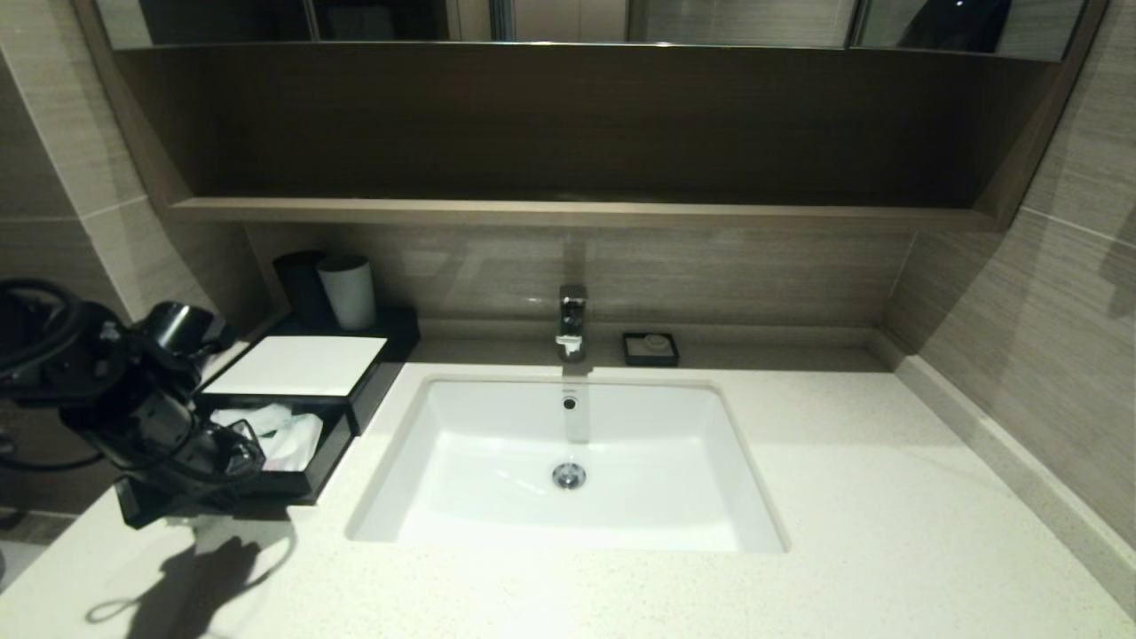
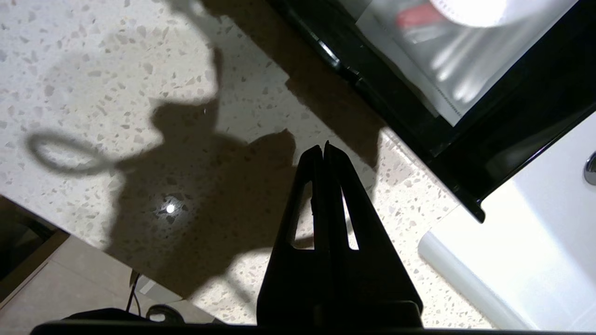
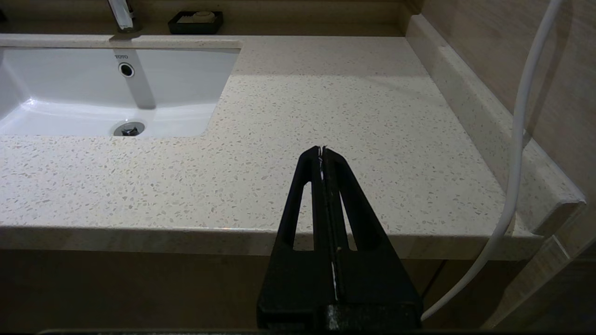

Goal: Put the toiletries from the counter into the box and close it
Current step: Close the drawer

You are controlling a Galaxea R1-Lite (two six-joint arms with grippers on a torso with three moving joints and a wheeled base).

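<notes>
- Left gripper (image 2: 323, 148): pointy black jaws pressed together, holding nothing, over speckled stone counter (image 2: 139, 93), beside box (image 1: 293, 366).
- Shiny wrapped toiletries (image 1: 284, 435) in open black drawer (image 1: 293, 484).
- Right gripper (image 3: 322, 150): jaws together, by counter edge.

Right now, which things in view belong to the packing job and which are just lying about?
Part of the job:
- box, drawer pulled out
- packets lying in the drawer
- counter
- left gripper, shut, over the counter in front of the drawer

Just lying about:
- two cups behind the box
- soap dish
- tap
- sink
</notes>
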